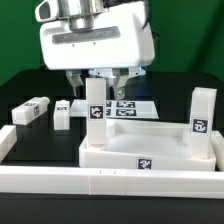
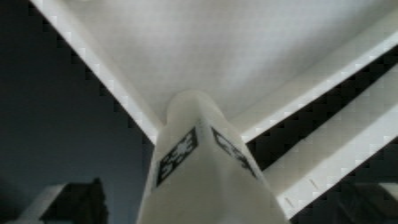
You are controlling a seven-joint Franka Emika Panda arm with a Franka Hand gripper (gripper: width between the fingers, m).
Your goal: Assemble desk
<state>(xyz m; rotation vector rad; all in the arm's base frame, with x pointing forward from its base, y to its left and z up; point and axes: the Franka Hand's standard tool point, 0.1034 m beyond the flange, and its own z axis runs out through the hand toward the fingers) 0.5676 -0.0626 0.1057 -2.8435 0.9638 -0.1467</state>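
Observation:
The desk's white tabletop (image 1: 150, 150) lies in front of the arm as a tray with a raised rim. One white leg (image 1: 96, 124) stands upright at its corner on the exterior view's left. A second leg (image 1: 203, 114) stands upright at the corner on the right. My gripper (image 1: 98, 82) hangs just above the left leg, open, its fingers spread to either side of the leg's top and holding nothing. The wrist view looks straight down this leg (image 2: 210, 165) onto the tabletop (image 2: 231, 50). Two more loose legs (image 1: 32, 110) (image 1: 62, 113) lie on the black table at the exterior view's left.
The marker board (image 1: 128, 106) lies flat behind the tabletop. A long white border rail (image 1: 100, 186) runs along the front and turns up the exterior view's left side (image 1: 8, 142).

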